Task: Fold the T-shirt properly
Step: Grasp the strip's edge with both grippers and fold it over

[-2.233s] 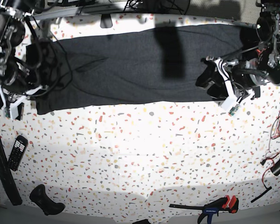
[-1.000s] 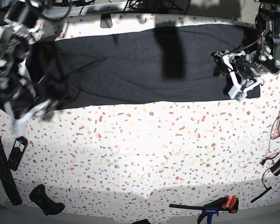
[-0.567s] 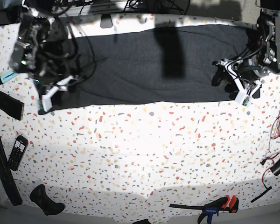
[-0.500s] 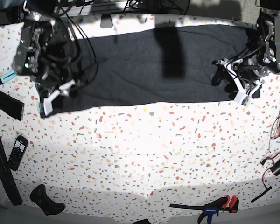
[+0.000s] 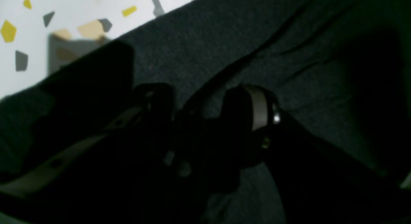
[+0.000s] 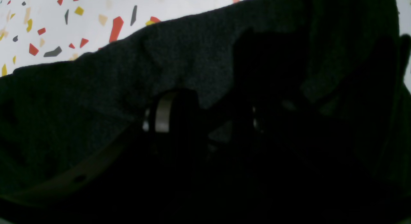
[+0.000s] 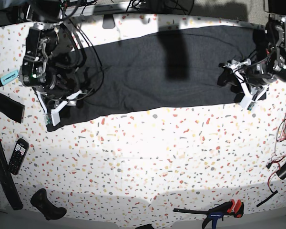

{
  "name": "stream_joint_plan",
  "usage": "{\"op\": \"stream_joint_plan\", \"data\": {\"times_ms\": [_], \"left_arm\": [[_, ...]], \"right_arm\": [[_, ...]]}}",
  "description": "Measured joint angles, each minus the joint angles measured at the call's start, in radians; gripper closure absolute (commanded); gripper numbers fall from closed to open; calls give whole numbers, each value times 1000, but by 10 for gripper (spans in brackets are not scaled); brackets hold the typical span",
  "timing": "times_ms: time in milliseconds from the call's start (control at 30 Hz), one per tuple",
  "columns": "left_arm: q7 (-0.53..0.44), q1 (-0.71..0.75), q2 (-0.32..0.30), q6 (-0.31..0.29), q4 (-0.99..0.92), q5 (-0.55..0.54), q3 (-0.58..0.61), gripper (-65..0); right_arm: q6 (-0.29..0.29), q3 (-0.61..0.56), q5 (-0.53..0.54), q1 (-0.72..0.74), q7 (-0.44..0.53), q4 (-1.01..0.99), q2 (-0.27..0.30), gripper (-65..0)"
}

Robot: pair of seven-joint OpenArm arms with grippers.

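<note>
Large dark charcoal fabric T-shirt (image 7: 157, 67) spread along far edge of speckled terrazzo desk (image 7: 148, 157). Left hand (image 5: 205, 121) part open above its fabric; right hand (image 6: 205, 118) part open above fabric too.

Base view: evenly bright, with glare whitening the middle of the white speckled terrazzo table (image 7: 148, 157). A hard rectangular shadow crosses the large charcoal-black fabric T-shirt (image 7: 148, 81). Barrel distortion bends the table edges. Both wrist views: dim and underexposed, soft focus; the fingers (image 5: 253, 108) merge into blackness, and only the table corners are bright.
</note>
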Motion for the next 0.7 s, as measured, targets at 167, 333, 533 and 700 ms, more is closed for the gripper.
{"op": "stream_joint_plan", "data": {"times_ms": [167, 333, 533, 700], "left_arm": [[65, 34, -60, 25, 37, -197, 1, -316], [44, 55, -81, 37, 167, -180, 13, -316], [-92, 47, -61, 206, 268, -41, 8, -316], [-68, 62, -8, 542, 263, 165, 4, -316]], "right_arm": [[-1, 0, -1, 0, -1, 0, 0, -266], [-2, 0, 0, 0, -1, 0, 0, -266], [-3, 0, 0, 0, -1, 0, 0, -266], [-3, 0, -1, 0, -1, 0, 0, -266]]}}
